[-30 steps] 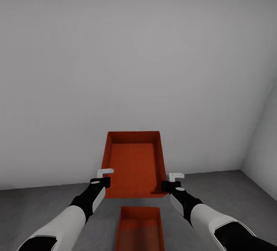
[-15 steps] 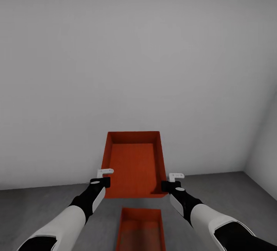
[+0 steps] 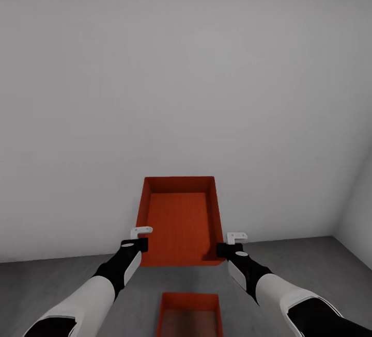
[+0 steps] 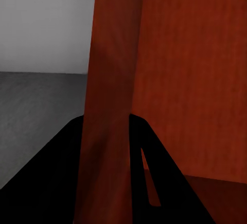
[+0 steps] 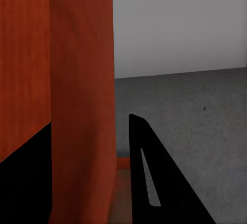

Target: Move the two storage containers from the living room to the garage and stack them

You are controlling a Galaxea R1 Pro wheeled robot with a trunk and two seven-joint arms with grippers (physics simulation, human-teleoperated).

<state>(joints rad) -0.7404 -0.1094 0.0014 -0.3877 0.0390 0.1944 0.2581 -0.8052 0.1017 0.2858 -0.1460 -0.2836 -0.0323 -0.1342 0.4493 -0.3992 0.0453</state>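
At the lower left of the head view the left arm reaches forward, and the left gripper is clamped on the left wall of the upper bin; the left wrist view confirms it, one dark finger on either side of that thin orange wall. The bin hangs in the lower middle of the frame, held up in the air between both arms, its open top tipped toward the camera so the whole inside shows, with the pale wall behind it. Straight below it, at the bottom edge of the frame, the second bin sits on the dark grey concrete floor, only its far end in sight and well apart from the held one. Moving right, the right gripper is pinched on the bin's right wall, and the right wrist view shows that wall running between its dark fingers, grey floor beyond. At the far right a second wall meets the first at a corner.
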